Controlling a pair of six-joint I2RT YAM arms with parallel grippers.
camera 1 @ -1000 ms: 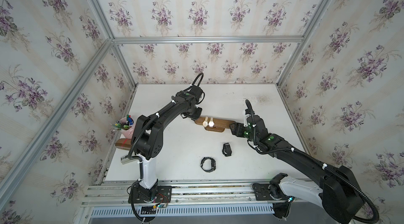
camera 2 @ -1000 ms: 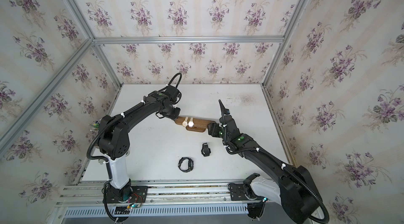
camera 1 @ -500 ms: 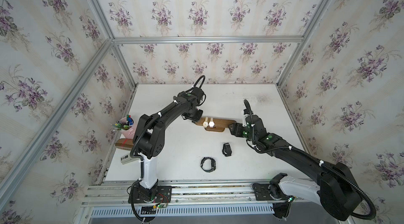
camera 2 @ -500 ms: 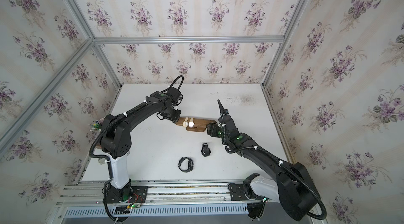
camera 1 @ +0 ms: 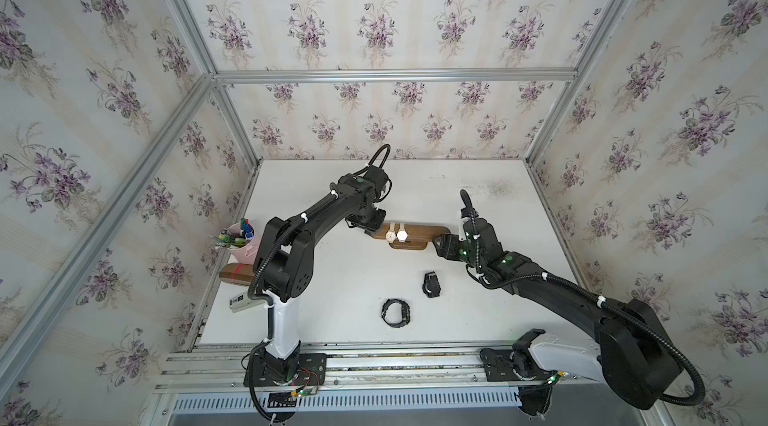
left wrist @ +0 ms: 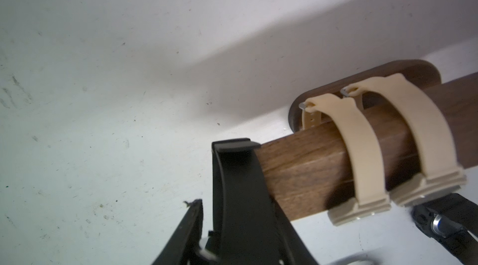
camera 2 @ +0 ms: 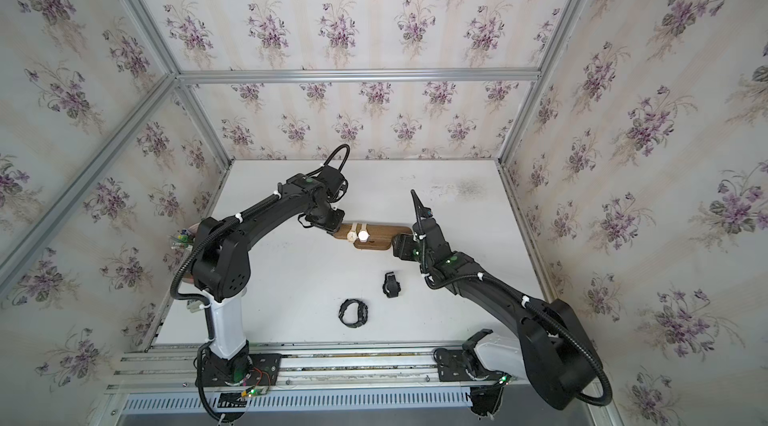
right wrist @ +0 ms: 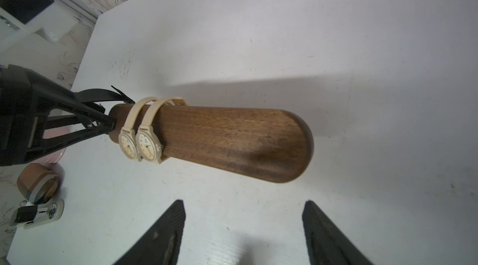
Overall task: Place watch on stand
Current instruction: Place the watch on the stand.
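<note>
At the left end of the stand point(camera 1: 419, 232), centre of the top view, I'm clamping the black watch point(left wrist: 232, 186) in the left gripper point(camera 1: 370, 227). Its strap loop is standing across the bar at the tip, opening facing along the wood toward the two cream watches point(right wrist: 144, 144), though I can't tell if it's hooking on yet. I'm judging this the threading step, so next I'm sliding it rightward along the bar's left-to-right axis, while the right gripper point(right wrist: 244, 203) is hanging released and empty near the rounded right end.
</note>
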